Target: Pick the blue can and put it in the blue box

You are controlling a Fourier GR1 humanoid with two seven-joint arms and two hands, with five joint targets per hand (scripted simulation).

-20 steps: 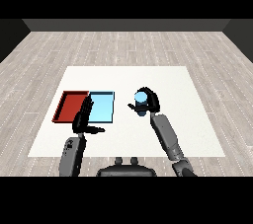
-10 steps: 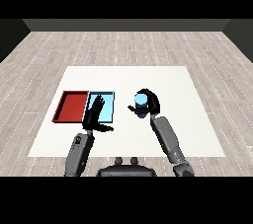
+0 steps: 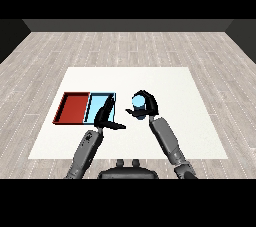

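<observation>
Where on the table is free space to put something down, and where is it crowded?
Bare table lies right of the blue can, behind both trays, and left of the red tray. It is crowded in the middle: the left robot hand hangs over the blue tray, and the right robot hand curls round the can beside it.

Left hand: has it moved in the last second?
Yes. The left hand went up and right, from near the red tray's front edge to over the blue tray's right part, closer to the right hand holding the can.
</observation>
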